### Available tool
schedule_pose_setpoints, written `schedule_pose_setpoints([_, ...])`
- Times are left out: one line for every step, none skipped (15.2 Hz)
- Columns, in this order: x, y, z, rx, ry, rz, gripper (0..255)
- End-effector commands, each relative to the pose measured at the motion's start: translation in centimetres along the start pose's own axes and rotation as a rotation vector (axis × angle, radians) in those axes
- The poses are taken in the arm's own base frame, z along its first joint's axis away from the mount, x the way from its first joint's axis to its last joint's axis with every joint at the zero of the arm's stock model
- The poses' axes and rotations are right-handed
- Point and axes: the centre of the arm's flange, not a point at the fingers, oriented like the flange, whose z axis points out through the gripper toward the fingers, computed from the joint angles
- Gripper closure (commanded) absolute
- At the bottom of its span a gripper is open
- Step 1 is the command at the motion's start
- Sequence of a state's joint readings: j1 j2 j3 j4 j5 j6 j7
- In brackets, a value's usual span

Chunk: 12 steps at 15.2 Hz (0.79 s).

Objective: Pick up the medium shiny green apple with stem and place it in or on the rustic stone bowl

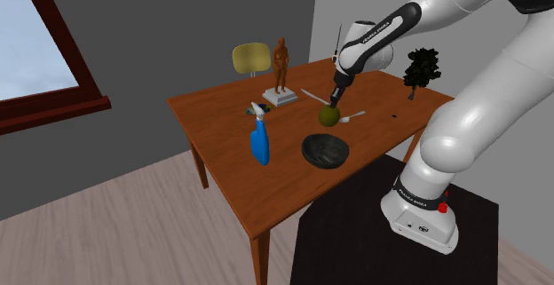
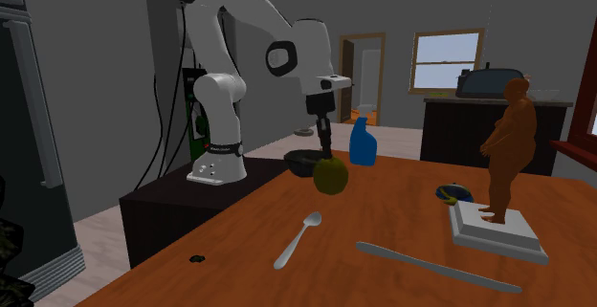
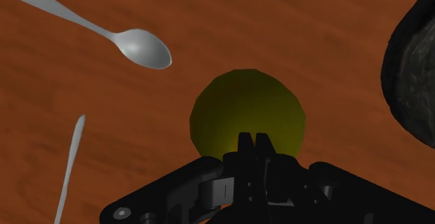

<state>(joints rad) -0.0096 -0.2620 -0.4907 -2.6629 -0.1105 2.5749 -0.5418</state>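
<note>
Wrist view: my gripper (image 3: 252, 144) is pinched narrow on top of the smooth, round olive-green apple (image 3: 247, 107), beside a grey spoon (image 3: 143, 48). Shoulder view adds the whole rough dark bowl (image 1: 325, 151), nearer than the apple, on the wooden table (image 1: 222, 114).

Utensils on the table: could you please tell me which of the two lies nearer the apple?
The spoon, its rounded bowl close beside the apple; the long straight utensil lies farther away.
</note>
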Motion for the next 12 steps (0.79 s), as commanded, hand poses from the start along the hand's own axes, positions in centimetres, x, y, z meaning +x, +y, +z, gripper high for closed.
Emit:
schedule_pose_setpoints([0.2,-0.1,-1.0,0.0,0.0,0.0,255])
schedule_pose_setpoints([0.3,-0.1,-1.6,0.0,0.0,0.0,255])
schedule_pose_setpoints([0.4,-0.1,-2.1,0.0,0.0,0.0,255])
schedule_pose_setpoints([0.4,0.0,-2.6,0.0,0.0,0.0,255])
schedule_pose_setpoints([0.5,0.0,-3.1,0.0,0.0,0.0,255])
schedule_pose_setpoints([0.6,0.0,-3.6,0.0,0.0,0.0,255])
schedule_pose_setpoints([0.7,0.0,-4.2,0.0,0.0,0.0,255])
schedule_pose_setpoints([0.8,0.0,-4.7,0.0,0.0,0.0,255])
schedule_pose_setpoints([0.8,0.1,-5.2,0.0,0.0,0.0,255])
schedule_pose_setpoints([0.9,0.1,-5.7,0.0,0.0,0.0,255])
schedule_pose_setpoints([1.0,0.1,-6.3,0.0,0.0,0.0,255])
schedule_pose_setpoints([1.1,0.1,-6.8,0.0,0.0,0.0,255])
